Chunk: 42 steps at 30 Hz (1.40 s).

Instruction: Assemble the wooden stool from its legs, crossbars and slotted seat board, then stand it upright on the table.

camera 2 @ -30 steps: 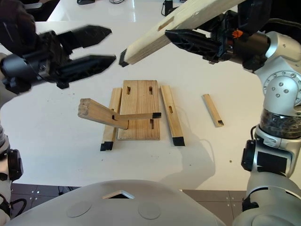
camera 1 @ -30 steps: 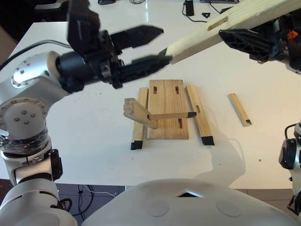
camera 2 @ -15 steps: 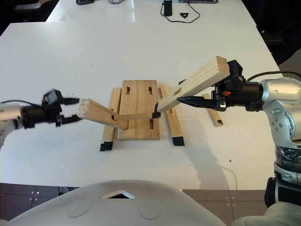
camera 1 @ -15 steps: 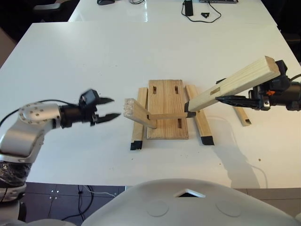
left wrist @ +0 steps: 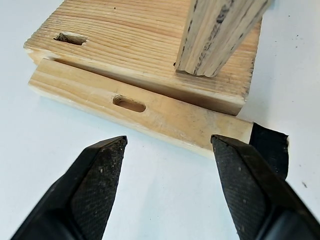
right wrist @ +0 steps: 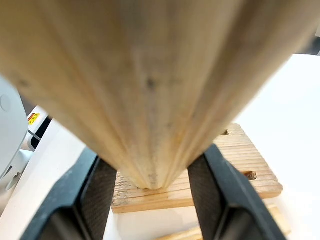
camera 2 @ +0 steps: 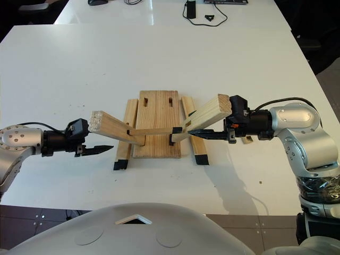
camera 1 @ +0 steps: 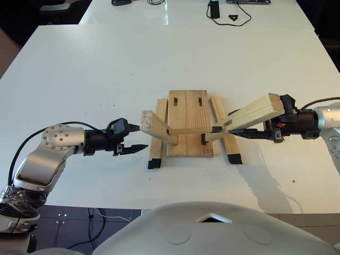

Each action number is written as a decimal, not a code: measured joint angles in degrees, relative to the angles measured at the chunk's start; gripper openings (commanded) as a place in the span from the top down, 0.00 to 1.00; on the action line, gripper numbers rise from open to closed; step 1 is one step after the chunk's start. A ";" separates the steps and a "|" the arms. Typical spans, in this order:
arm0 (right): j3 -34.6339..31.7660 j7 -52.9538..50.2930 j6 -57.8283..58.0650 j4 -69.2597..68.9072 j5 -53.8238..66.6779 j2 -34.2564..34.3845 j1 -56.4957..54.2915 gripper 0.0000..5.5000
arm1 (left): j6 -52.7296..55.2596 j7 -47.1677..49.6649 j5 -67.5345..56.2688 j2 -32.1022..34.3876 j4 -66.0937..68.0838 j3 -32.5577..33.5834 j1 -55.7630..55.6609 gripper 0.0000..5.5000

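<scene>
The left claw [camera 1: 141, 137] is spread wide and holds nothing, just beside the raised end of a tilted pale wooden leg [camera 1: 157, 128]. The right claw [camera 1: 243, 126] is clamped on a second slanted wooden leg [camera 1: 251, 113], whose black-tipped lower end meets a slot in the seat board, with the thin wooden crossbar [camera 1: 188, 129] set only in the first leg. Beneath lies the flat slotted seat board [camera 1: 188, 109] on the white tabletop [camera 1: 106, 69], flanked by two more legs [camera 1: 155, 154].

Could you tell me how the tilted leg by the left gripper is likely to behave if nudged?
The tilted leg looks solid wood, so probably stiff. It sits in a slot of the seat board, so a nudge from the left gripper would hardly tip it. Square faces make rolling unlikely.
</scene>
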 measured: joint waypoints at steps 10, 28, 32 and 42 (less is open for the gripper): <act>-0.15 1.07 -4.26 -0.45 -0.91 -1.61 2.42 0.63 | 2.07 0.09 -0.21 -1.17 -2.00 0.31 -0.25 0.43; 6.31 2.57 -6.58 4.03 -4.23 -3.44 -3.30 0.63 | 5.33 4.00 -0.32 -5.18 -9.16 -0.05 0.96 0.43; 7.62 2.80 -7.68 4.41 -4.81 -3.44 -4.18 0.63 | 6.57 4.79 -0.35 -6.07 -11.65 -1.48 -0.41 0.43; 11.93 3.50 -9.07 6.60 -6.00 -2.92 -8.89 0.63 | 8.01 5.62 -0.02 -8.46 -12.27 -5.17 -4.04 0.43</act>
